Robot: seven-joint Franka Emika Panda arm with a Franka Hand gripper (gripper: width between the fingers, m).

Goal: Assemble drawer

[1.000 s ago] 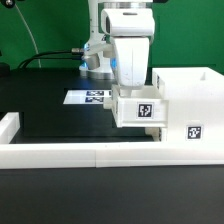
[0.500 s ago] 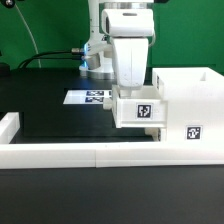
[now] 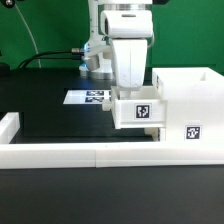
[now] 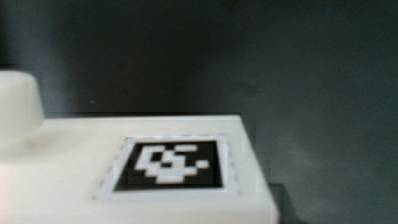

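The black table (image 3: pixel 50 120) carries the marker board (image 3: pixel 90 97), the white border rail (image 3: pixel 60 153) and the drawer casing (image 3: pixel 190 115).

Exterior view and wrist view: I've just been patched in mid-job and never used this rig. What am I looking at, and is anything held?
The exterior view looks across a black table. The white machine is the robot arm; its gripper is down at a small white tray beside the tall box casing. It grips the tray. Behind lies the flat marker board; in front runs a low white border rail. The wrist view, from the arm's own camera, shows a tag on a white part.
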